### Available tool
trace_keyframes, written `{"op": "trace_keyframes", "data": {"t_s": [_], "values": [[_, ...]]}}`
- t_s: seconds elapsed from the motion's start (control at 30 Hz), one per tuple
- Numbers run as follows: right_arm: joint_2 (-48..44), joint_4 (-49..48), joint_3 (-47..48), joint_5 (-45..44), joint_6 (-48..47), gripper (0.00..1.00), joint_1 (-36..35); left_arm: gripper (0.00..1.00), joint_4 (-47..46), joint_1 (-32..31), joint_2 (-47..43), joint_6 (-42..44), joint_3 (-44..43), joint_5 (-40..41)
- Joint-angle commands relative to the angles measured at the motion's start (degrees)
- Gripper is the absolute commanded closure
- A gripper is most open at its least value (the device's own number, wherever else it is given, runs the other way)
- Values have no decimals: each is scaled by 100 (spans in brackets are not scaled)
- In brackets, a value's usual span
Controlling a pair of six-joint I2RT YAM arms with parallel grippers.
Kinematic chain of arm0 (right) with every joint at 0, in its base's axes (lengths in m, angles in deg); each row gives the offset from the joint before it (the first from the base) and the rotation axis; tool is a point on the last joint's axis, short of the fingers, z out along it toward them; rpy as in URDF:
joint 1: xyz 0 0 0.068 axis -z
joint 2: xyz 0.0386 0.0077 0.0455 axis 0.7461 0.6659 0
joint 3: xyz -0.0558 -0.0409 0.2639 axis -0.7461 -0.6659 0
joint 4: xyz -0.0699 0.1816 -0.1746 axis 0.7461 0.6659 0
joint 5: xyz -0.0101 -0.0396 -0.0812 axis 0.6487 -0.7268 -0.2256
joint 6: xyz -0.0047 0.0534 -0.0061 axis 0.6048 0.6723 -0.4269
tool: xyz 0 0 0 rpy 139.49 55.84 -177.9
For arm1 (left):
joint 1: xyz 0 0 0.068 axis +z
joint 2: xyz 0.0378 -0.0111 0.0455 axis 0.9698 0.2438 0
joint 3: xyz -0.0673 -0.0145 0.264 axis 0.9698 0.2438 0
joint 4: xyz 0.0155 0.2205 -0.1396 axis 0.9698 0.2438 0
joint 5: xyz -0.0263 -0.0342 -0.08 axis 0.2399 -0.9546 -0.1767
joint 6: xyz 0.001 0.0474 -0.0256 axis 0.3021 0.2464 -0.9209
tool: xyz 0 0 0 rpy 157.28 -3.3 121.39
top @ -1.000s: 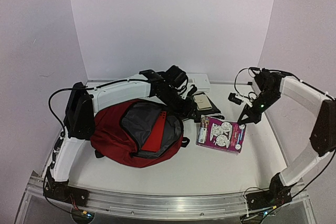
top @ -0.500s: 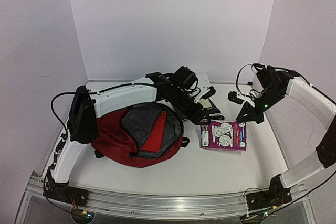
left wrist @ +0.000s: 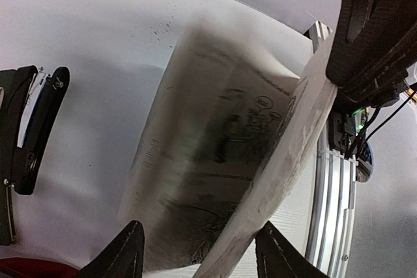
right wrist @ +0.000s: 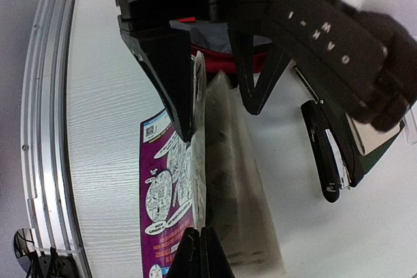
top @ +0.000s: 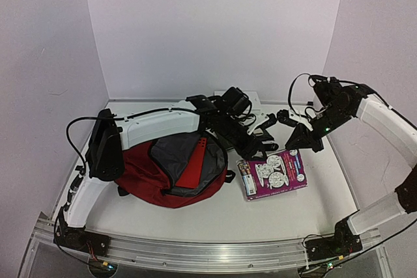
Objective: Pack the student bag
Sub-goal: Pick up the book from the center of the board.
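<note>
**Bag lies left of both jaws**

Your student bag (top: 171, 172) lies unzipped on the desk (top: 215, 216). Just past its right rim, the left jaws stand apart astride the tilted purple book (top: 273, 172). The right jaws hang pressed shut farther right.

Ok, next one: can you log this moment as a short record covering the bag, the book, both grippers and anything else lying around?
bag: student bag open, grey lining showing, red folder inside
book: purple book held up off the table by the right gripper, right of the bag, blurred
left gripper: open, fingers either side of the book's raised edge
right gripper: shut, holding the book by its edge
other: black stapler beside the book
</note>
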Motion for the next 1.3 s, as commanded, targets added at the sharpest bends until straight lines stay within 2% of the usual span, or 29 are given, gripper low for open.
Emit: {"op": "trace_keyframes", "data": {"t_s": [0.0, 0.17, 0.2, 0.23, 0.27, 0.37, 0.4, 0.47, 0.5, 0.53, 0.63, 0.73, 0.93, 1.0, 1.27], "values": [[-138, -400, 266, 353, 199, 100, -43, 47, -269, -80, 87, -84, -82, -381], [-134, -639, 221, 333, 279, 100, -53, 82, -401, -107, 150, -250, -35, -655], [-133, -684, 209, 314, 332, 100, -55, 91, -417, -108, 135, -438, -5, -683], [-130, -725, 213, 267, 414, 100, -55, 98, -456, -99, 100, -550, 38, -661], [-120, -775, 227, 197, 538, 97, -51, 100, -521, -70, 51, -713, 107, -631], [-49, -873, 339, -68, 1251, 63, 18, 100, -880, 108, -156, -1297, 363, -617], [-14, -902, 413, -64, 1618, 45, 103, 100, -1014, 172, -256, -1534, 486, -542], [94, -947, 614, 68, 2471, 18, 475, 100, -1448, 347, -483, -1974, 766, -469], [167, -954, 740, 124, 2847, 9, 605, 100, -1614, 413, -601, -2192, 920, -428], [219, -968, 801, 138, 3280, 4, 761, 100, -1809, 489, -700, -2379, 1053, -430], [329, -998, 761, 265, 4557, 2, 1233, 100, -2247, 669, -888, -2702, 1233, -438], [379, -1043, 366, 445, 5341, 2, 1605, 100, -2278, 730, -884, -2735, 1059, -464], [698, -1164, -445, 1699, 5780, 2, 1963, 100, -2402, 772, -885, -2872, 704, -553], [710, -1489, -691, 2152, 5990, 2, 1966, 100, -2484, 779, -920, -2931, 665, -550], [1037, -2513, -1375, 2526, 6819, 2, 1878, 100, -2939, 776, -1010, -3207, 649, -637]]}}
